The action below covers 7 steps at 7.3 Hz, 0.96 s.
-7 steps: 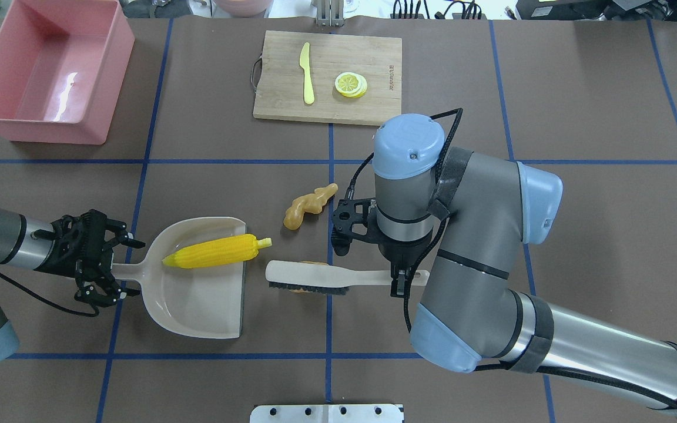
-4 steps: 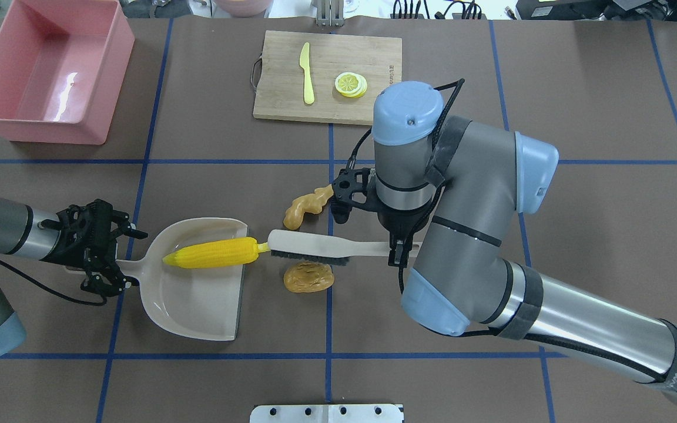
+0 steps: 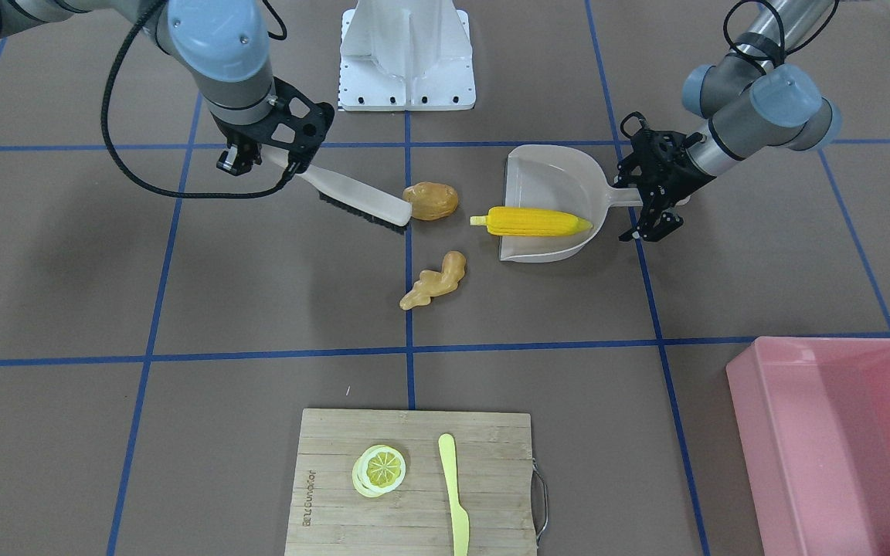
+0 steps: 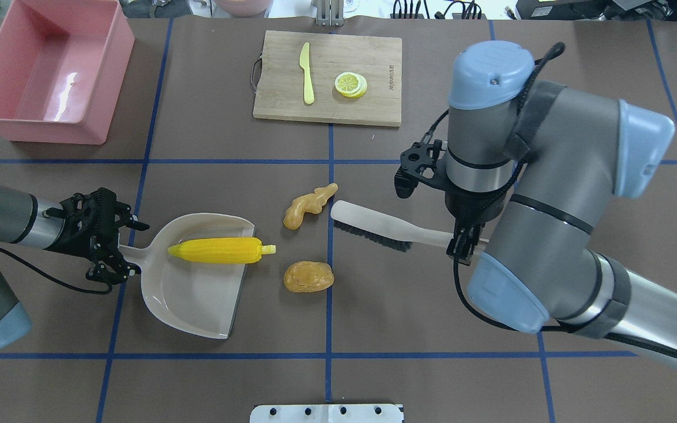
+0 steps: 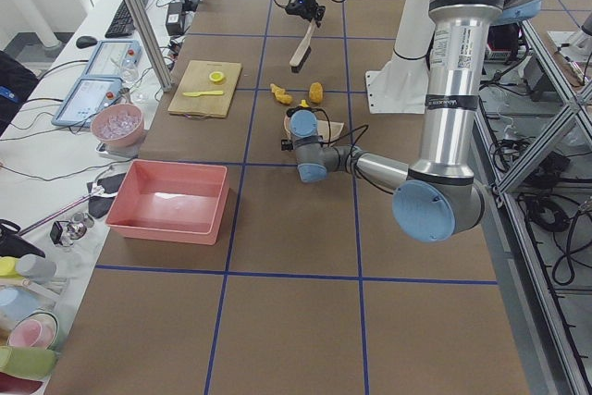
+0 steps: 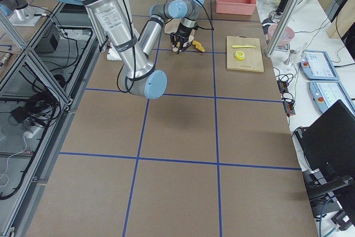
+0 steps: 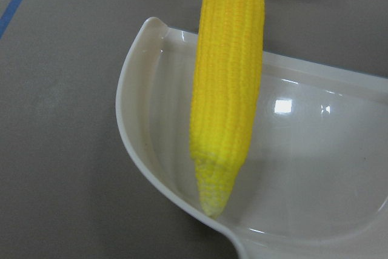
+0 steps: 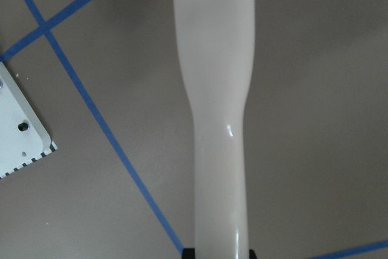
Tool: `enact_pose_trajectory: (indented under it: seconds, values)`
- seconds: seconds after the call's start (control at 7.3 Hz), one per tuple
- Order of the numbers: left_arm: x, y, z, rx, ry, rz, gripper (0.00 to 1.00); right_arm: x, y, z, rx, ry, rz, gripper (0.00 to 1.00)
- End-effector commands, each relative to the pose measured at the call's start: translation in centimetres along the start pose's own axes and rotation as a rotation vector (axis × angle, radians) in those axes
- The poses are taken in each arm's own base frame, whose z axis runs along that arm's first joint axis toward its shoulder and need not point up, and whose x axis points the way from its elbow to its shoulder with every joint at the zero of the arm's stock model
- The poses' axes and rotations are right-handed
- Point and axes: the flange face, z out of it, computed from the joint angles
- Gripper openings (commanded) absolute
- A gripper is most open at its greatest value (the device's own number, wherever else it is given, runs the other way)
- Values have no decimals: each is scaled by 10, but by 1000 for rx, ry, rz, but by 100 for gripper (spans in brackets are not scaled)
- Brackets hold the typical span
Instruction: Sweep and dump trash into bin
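Yellow corn cob (image 4: 218,251) mostly in beige plastic dustpan (image 4: 197,305), L gripper (image 4: 112,254) clamped on it. Glossy brown potato (image 4: 308,277), tan ginger root (image 4: 306,207) unswept on table; R gripper (image 4: 462,244) grips white brush (image 4: 374,226). Far-left pink plastic tub (image 4: 39,130): nothing dumped.

Table layout, seen from overhead.
Far left: bin (image 4: 36,133). Far centre: board (image 4: 376,56), and on it the knife (image 4: 307,73) to the left of the lemon (image 4: 350,84). Left of centre: dustpan (image 4: 197,305), mouth facing right, handle in the left gripper (image 4: 131,254). The corn (image 4: 215,250) lies in the pan along its far side, one end sticking out past the lip. The ginger (image 4: 306,205) and potato (image 4: 308,277) lie on the table just right of the pan mouth, ginger farther from the robot, potato nearer, the two apart. The brush (image 4: 385,228) is right of both, handle in the right gripper (image 4: 461,239), head end near the ginger.
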Motion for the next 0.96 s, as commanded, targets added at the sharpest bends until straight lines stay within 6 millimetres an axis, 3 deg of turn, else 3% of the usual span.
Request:
enact_pose_trajectory:
  seconds: [0.0, 0.27, 0.41, 0.69, 0.82]
  values:
    - [-3, -3, 1, 0, -4, -4, 79, -56, 27, 19, -37, -99, 427, 0]
    - [-8, -1, -4, -1, -18, -7, 64, -121, 12, 53, -40, -157, 632, 0]
    - [-13, 1, -7, -3, -41, -9, 62, -138, 8, 73, -51, -178, 718, 0]
    - [-18, 4, -10, -10, -79, -14, 59, -151, -20, 92, -14, -237, 798, 0]
    - [-20, 5, -12, -11, -85, -16, 59, -157, -47, 99, 5, -263, 831, 0]
